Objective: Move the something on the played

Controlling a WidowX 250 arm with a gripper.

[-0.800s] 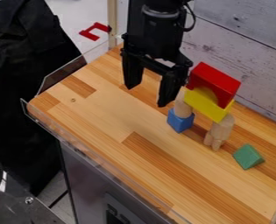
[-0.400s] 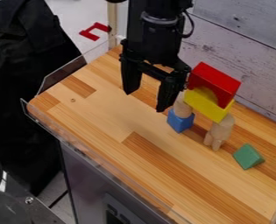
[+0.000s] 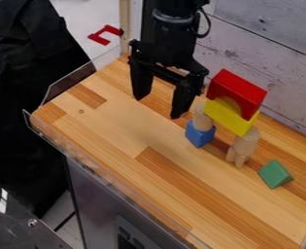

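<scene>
look near the top middle for the black gripper (image 3: 158, 106), hanging over the wooden table (image 3: 110, 129) with 2 fingers spread wide apart. cannot tell which block to move. find the blue block (image 3: 200, 134) on the wood, near the gripper, with a round wooden block (image 3: 202, 120) standing on it. see the yellow block (image 3: 228, 118) lying like a bridge, with 1 end over that round block and 1 end over a fat wooden block (image 3: 247, 140) on thin wooden pegs (image 3: 238, 157). see the red arch (image 3: 239, 90) on top of the yellow block, with a round yellow part under its curve. spot the green block (image 3: 274, 174), shaped like a tent, on the table near the pegs. see white boards (image 3: 272, 46) behind, and black cloth (image 3: 25, 73) past the table at the left.
</scene>
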